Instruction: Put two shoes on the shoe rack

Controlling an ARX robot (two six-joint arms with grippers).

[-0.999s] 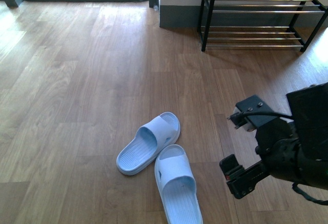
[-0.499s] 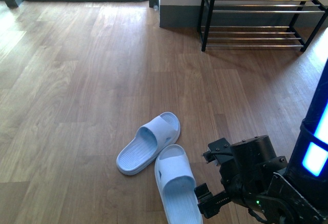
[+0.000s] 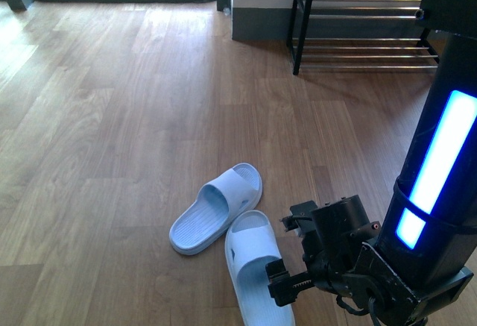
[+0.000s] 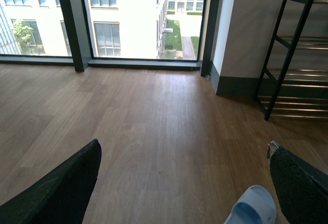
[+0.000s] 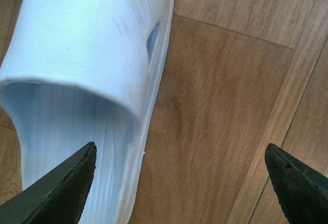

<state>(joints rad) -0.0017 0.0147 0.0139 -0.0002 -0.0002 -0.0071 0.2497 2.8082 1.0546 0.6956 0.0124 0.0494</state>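
While poised pre-grasp with right hand (image 3: pixel 292 250) wide open, empty, over nearer pale-blue moulded slide sandal (image 3: pixel 257 266), likely needs lowering astride strap (image 5: pixel 87 39), closing, carrying to black-framed chrome-bar shoe rack (image 3: pixel 365 16).

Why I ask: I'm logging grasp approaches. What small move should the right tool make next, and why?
Probably lower the right tool straight down over the nearer slipper. The right wrist view shows its open fingers straddling the slipper's side wall, one above the footbed, one above bare floor, so descending should bracket that wall for a pinch.

Open floor (image 3: pixel 112 117) between slippers (image 3: pixel 216 208) and rack (image 3: pixel 358 17).
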